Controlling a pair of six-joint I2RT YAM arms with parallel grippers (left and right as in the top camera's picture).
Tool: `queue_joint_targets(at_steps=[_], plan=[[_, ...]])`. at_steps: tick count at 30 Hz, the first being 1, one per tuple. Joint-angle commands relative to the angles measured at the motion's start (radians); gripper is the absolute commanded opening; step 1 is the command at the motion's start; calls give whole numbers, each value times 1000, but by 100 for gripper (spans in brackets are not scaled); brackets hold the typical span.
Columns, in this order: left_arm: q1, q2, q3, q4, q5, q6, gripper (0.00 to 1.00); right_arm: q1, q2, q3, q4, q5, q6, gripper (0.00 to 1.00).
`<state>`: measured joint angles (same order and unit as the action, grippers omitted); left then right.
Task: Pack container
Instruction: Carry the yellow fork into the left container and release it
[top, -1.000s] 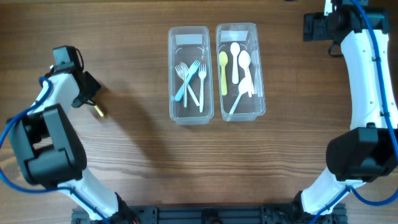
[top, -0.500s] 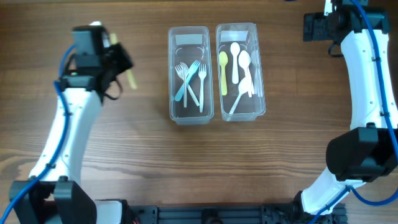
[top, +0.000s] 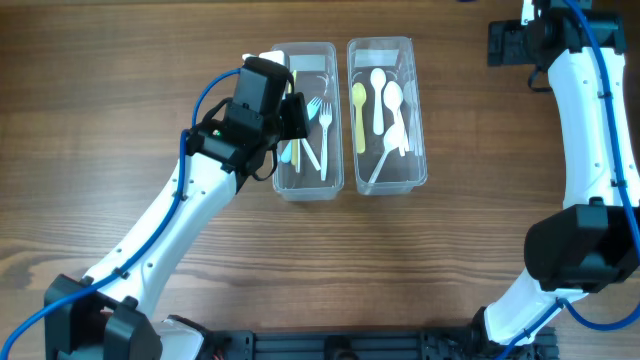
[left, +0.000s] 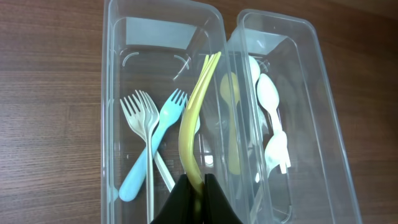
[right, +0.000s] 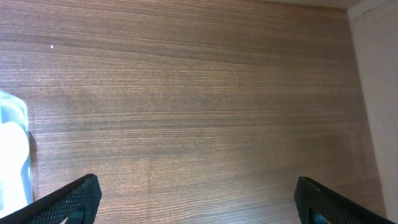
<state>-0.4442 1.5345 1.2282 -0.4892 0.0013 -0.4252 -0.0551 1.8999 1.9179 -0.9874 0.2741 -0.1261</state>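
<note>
Two clear plastic containers stand side by side at the back middle. The left container (top: 277, 150) holds white forks and a blue fork (left: 149, 162). The right container (top: 418, 120) holds white spoons and a yellow spoon (top: 360, 115). My left gripper (left: 198, 182) is shut on a yellow fork (left: 194, 109) and holds it over the left container (left: 115, 93), tines pointing away. In the overhead view the gripper (top: 290, 115) sits above that container's left side. My right gripper (right: 199, 199) is open and empty over bare table at the far right back.
The wooden table (top: 150, 60) is bare on the left and front. The right arm (top: 580, 120) stretches along the right side. A pale edge (right: 373, 74) shows at the right of the right wrist view.
My left arm has swung from the far left of the table to the right, carrying the yellow fork over the left container. The right arm has not moved.
</note>
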Motion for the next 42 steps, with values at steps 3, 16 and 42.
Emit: queue_joint_targets(at_steps=[3,16,42], plan=[[-12,80,4,16,-17,-10,63,2,6,13,3,17,-5,100],[113,11,36,118,-147,2,73,2,6,13,3,17,-5,100],[421,3,36,51,-110,2,100,2,6,13,3,17,-5,100]])
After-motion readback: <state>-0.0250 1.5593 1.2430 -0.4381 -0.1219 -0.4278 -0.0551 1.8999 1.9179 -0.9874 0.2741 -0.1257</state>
